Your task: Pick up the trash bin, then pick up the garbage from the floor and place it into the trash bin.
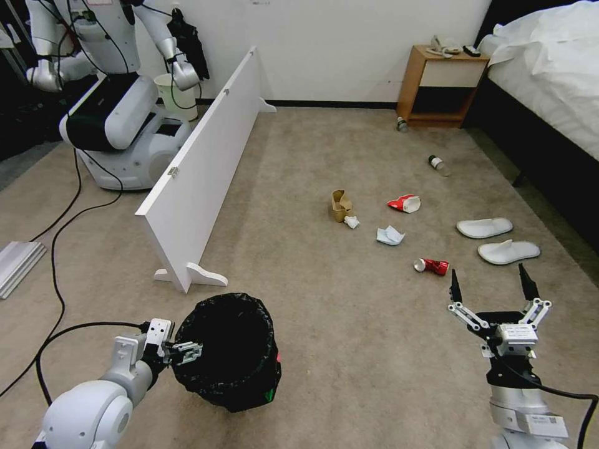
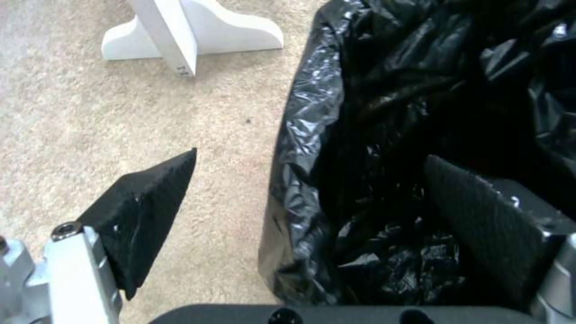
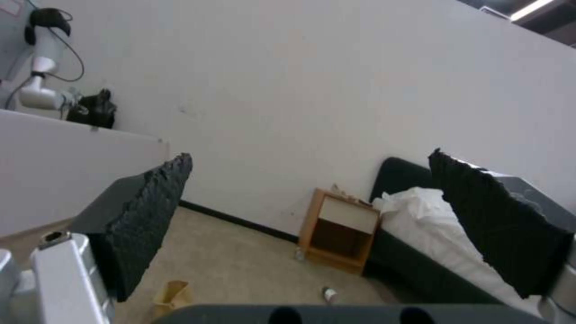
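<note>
Black crinkly plastic lines the trash bin [image 1: 228, 352], which sits low at the robot's left front, a sliver of red showing on its side. The left gripper [image 1: 182, 351] is at the bin's near-left rim; in the left wrist view its fingers [image 2: 147, 211] straddle the bag-covered wall, one outside over the floor [image 1: 349, 337] and one inside the bin, spread apart and not yet pressed onto the rim.

Farther out on the beige carpet lies the garbage: a crushed red can [image 1: 432, 266], white crumpled paper [image 1: 390, 235], a brown paper bag [image 1: 340, 205], a red-white wrapper [image 1: 404, 202], a clear bottle [image 1: 439, 164] and two white slippers [image 1: 496, 239].

The right gripper [image 1: 493, 288] hovers at the robot's right front, just this side of the can, fingers spread wide and holding nothing.

A white divider board [image 1: 199, 168] stands to the left, and a wooden nightstand [image 1: 442, 84] sits beside the bed [image 1: 549, 68].
</note>
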Tool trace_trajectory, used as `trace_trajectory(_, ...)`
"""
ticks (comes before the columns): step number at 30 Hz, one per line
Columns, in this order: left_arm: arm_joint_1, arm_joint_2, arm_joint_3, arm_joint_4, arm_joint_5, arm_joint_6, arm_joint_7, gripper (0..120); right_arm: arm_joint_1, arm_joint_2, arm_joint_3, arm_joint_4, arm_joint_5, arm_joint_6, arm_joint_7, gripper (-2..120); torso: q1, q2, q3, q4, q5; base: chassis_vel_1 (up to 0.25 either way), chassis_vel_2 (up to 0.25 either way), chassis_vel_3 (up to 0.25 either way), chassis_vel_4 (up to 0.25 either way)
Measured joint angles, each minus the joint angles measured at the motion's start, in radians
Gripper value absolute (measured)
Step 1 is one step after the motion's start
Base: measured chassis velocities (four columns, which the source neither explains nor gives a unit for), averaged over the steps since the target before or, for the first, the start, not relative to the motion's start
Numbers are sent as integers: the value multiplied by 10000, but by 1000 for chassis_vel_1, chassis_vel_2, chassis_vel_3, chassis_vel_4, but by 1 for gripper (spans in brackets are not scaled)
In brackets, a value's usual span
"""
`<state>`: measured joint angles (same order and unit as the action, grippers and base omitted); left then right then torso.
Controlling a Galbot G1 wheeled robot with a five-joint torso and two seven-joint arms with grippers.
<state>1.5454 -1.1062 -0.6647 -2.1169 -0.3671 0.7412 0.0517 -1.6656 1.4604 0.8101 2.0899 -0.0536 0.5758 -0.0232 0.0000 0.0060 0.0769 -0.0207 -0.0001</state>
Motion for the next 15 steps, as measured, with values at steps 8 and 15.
trace_trajectory(8, -243, -102, 10, 375, -61, -28, 100, 100, -13, -5, -55, 1, -44, -13, -13, 100, 0, -1, 0, 0, 1, 0, 0, 0, 0)
trace_trajectory(15, -365, -137, 66, 651, -241, -40, 145, 100, -8, -26, -73, 2, -47, -29, -16, 100, 0, 0, 0, 0, 0, 0, 0, 0, 0)
